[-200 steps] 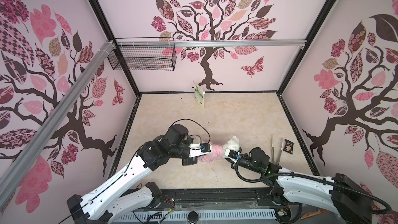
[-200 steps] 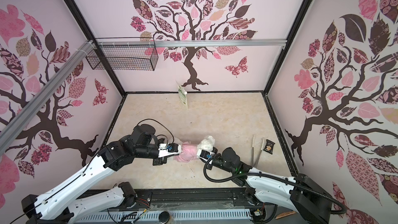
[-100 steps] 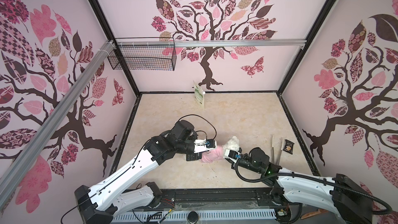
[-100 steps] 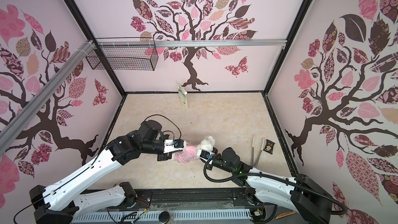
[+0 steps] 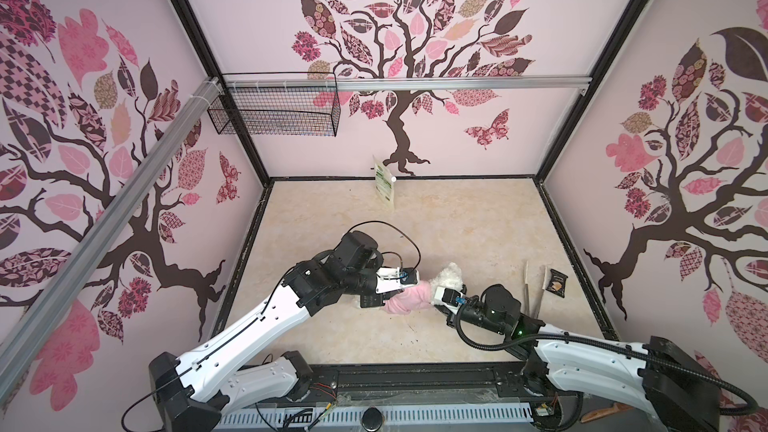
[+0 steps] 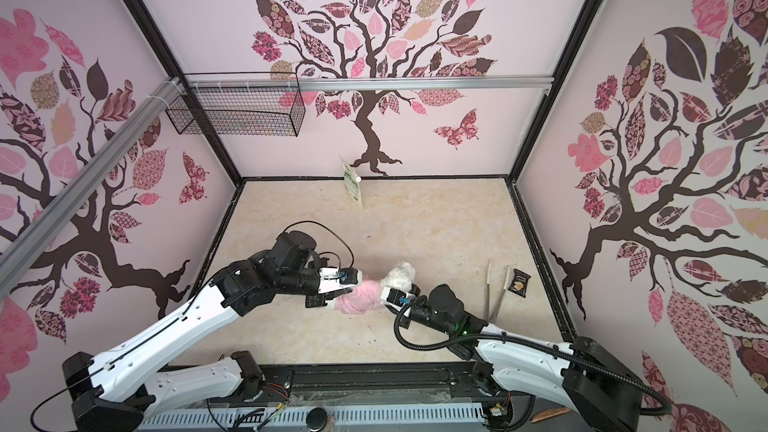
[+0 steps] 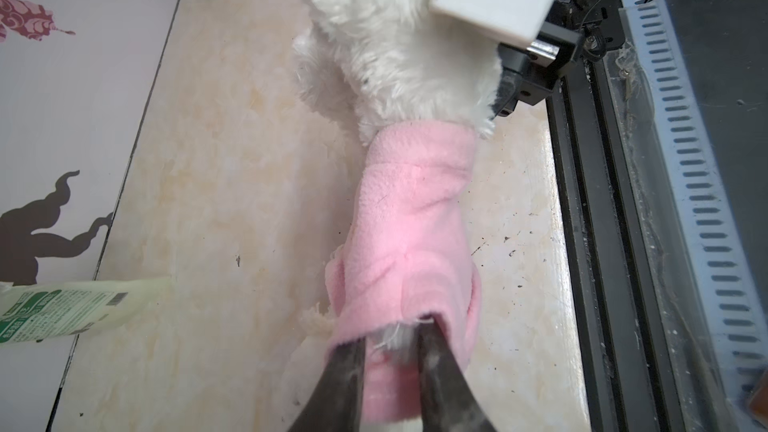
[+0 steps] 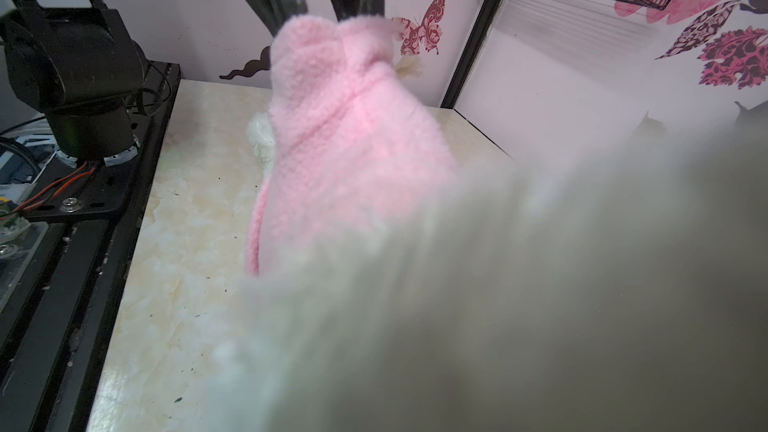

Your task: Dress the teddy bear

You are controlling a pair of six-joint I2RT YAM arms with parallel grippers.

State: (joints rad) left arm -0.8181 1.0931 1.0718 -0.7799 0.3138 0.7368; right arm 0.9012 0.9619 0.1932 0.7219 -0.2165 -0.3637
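Note:
The white fluffy teddy bear lies between both arms near the table's front, head to the right. A pink fleece top covers its body below the neck. My left gripper has its two dark fingers pushed into the top's hem. They stand apart, with white fur and pink fleece between them. My right gripper is pressed into the bear's head end, its fingers buried in fur. Blurred fur fills the right wrist view, with the pink top behind it.
A green-and-white pouch leans at the back wall. Wooden tongs and a small dark packet lie at the right. A wire basket hangs high at the back left. The black front rail runs close by.
My left arm has moved right toward the bear, pushing the pink top's hem along the body, and its fingers have parted. The right arm has not moved.

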